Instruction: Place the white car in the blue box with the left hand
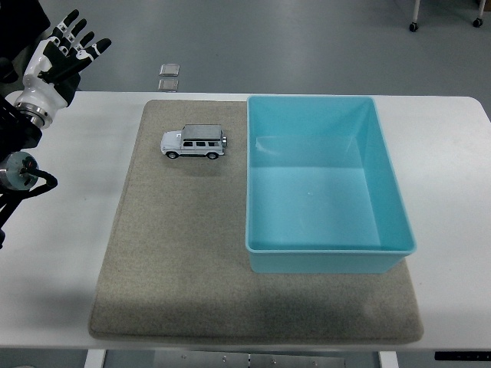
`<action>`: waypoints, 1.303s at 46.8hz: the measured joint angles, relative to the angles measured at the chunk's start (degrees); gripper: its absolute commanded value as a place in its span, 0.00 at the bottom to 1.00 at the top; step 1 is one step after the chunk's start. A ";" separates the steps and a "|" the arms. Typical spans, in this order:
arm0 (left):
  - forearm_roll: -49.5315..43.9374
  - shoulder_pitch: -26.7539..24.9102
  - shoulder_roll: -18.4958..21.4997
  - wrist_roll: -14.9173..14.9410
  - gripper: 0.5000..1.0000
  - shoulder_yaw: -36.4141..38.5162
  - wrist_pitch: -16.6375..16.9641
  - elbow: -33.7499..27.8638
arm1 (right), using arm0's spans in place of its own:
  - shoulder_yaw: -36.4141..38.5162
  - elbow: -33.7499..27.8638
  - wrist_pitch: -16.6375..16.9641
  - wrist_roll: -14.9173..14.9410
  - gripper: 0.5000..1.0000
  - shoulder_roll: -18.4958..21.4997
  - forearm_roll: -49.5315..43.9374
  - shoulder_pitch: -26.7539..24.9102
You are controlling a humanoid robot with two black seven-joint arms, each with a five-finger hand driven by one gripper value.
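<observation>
A small white toy car point(194, 142) with a grey roof stands on its wheels on the grey mat point(176, 253), near the mat's far left part, side-on with its nose to the left. Just right of it sits the blue box point(330, 245), a light-blue rectangular bin with nothing inside. My left hand point(67, 47) is raised at the far left of the view, well left of and beyond the car, its fingers spread and holding nothing. The right arm does not show.
The mat lies on a white table point(453, 176). Two small square plates point(169, 77) sit on the floor beyond the table's far edge. A black cable point(34, 186) loops off my left arm at the left edge.
</observation>
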 measured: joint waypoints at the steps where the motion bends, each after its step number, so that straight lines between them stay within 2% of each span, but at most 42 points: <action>1: 0.00 0.00 0.00 0.00 1.00 -0.03 0.00 0.00 | 0.00 0.00 0.00 0.00 0.87 0.00 0.00 0.00; 6: -0.13 0.06 0.00 0.01 1.00 -0.05 -0.14 -0.04 | 0.01 0.00 0.00 0.00 0.87 0.00 0.00 -0.01; 15: -0.16 0.08 0.32 0.05 1.00 0.28 -2.39 -0.17 | -0.01 0.00 0.00 0.00 0.87 0.00 0.00 0.00; 47: 0.63 -1.00 0.78 0.16 0.99 0.61 -3.09 0.26 | -0.01 0.00 0.00 0.00 0.87 0.00 0.00 0.00; 53: 4.80 -1.84 1.62 0.27 0.98 0.81 -4.00 0.26 | -0.01 0.00 0.00 0.00 0.87 0.00 0.00 -0.02; 61: 15.41 -2.43 1.70 0.26 0.97 0.92 -4.14 0.20 | 0.00 0.00 0.00 0.00 0.87 0.00 0.00 0.00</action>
